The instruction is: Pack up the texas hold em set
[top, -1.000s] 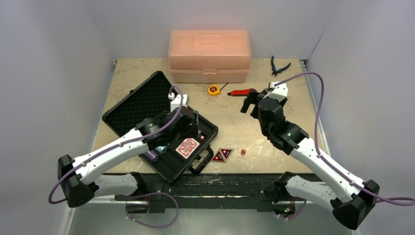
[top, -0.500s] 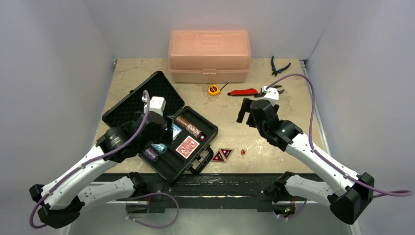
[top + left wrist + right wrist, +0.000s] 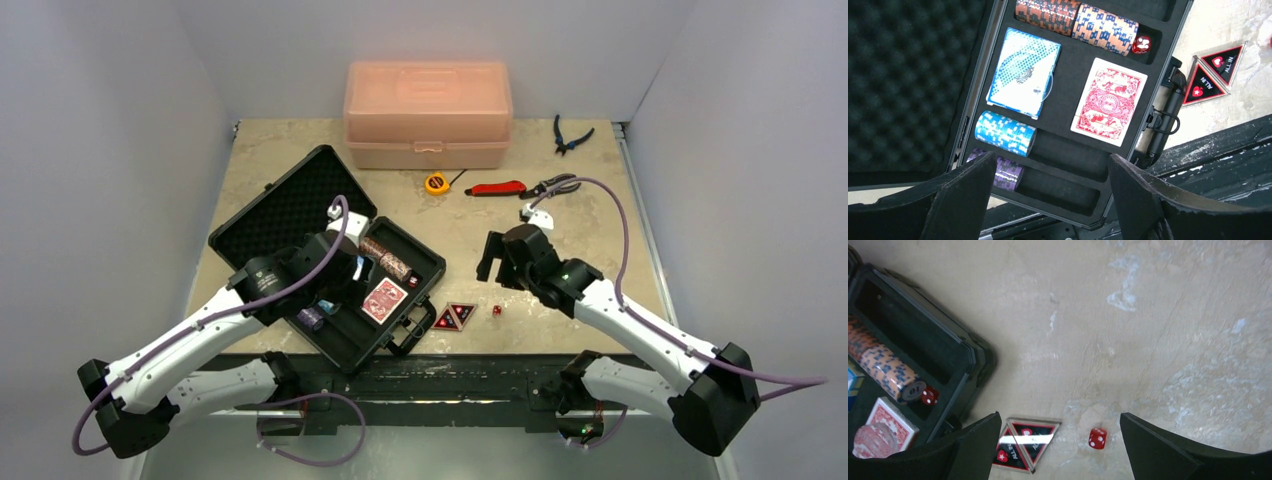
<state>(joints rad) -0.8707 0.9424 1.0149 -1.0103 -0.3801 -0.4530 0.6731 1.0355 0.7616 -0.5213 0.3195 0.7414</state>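
Left claw (image 3: 1050, 167) gapes wide, empty, over the open black foam-lined hard case (image 3: 285, 205), centre-left; right claw (image 3: 1060, 420), wide too, hangs above a tiny red die (image 3: 1097, 438) on the beige tabletop (image 3: 1148, 315), lower centre.

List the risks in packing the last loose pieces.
The die is tiny and lies near the triangles; the open right end effector may knock it rolling or clip them. The triangles lie flat on the table by the handle, so a pinch may only slide them. The open left end effector hangs over the case, so the two could collide there.
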